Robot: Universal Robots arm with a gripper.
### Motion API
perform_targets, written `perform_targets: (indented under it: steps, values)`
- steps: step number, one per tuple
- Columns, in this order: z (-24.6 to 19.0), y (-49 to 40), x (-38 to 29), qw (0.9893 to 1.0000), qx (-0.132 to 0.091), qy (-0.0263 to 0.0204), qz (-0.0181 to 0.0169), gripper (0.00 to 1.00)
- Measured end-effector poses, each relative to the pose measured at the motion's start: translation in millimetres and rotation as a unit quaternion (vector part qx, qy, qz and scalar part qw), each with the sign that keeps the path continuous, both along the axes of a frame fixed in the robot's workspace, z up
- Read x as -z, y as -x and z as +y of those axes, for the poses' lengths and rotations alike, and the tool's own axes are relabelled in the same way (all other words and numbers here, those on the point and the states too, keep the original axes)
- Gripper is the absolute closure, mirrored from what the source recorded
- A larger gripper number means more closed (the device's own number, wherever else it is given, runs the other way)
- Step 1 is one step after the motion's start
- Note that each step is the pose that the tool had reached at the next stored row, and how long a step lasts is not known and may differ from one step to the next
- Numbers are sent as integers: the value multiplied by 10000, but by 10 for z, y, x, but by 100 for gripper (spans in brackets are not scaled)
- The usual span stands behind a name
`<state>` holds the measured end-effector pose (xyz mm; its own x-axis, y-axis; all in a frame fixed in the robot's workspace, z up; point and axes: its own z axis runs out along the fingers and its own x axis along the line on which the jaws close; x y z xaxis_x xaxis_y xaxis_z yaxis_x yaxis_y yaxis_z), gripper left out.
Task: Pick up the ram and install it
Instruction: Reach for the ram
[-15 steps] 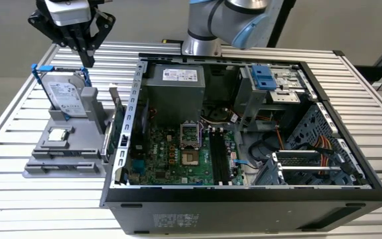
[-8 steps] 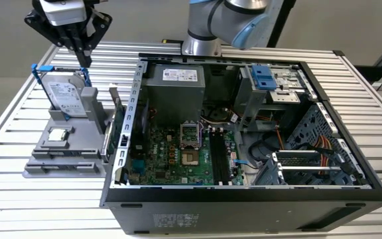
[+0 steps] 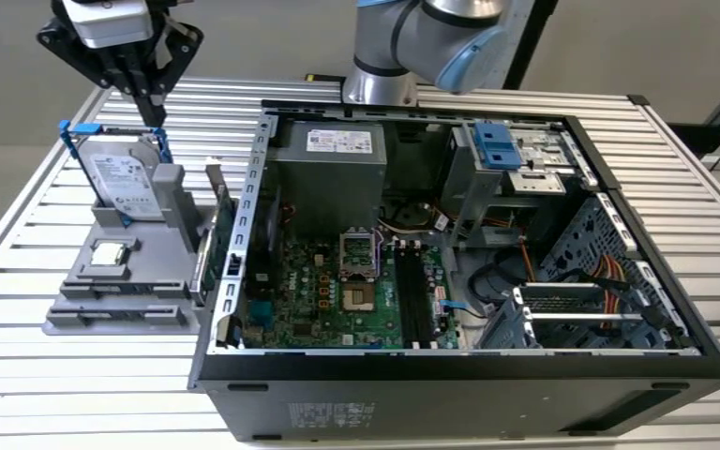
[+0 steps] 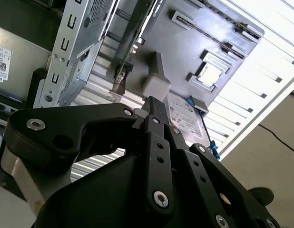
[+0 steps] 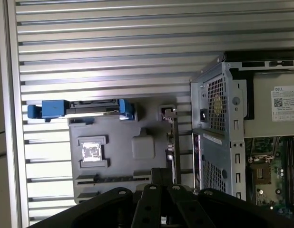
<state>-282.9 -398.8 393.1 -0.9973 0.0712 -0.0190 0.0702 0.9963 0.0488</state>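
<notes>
Black end effector [image 3: 153, 111], fingers together and empty, at upper left of the exterior view above a grey plastic holder [image 3: 85, 314], whose long slot seems to hold the thin green ram stick [image 5: 113, 179] edge-up: light, stiff, fragile, best pinched mid-length.

Open computer case [image 3: 460, 398], hard drive [image 3: 123, 178] upright in grey fixture [image 3: 97, 309], slatted table [image 3: 85, 394]

ribbed silver table [image 3: 35, 375]: bare metal, satin
grey holder tray [image 5: 118, 123]: matt, smooth plastic
black gripper [image 3: 154, 112]: matt, smooth
</notes>
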Motion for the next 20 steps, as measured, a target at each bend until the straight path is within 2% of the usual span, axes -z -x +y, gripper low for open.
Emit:
perform_targets:
  steps: [20]
  values:
    - [0,157,0,10000,0,0,0,100]
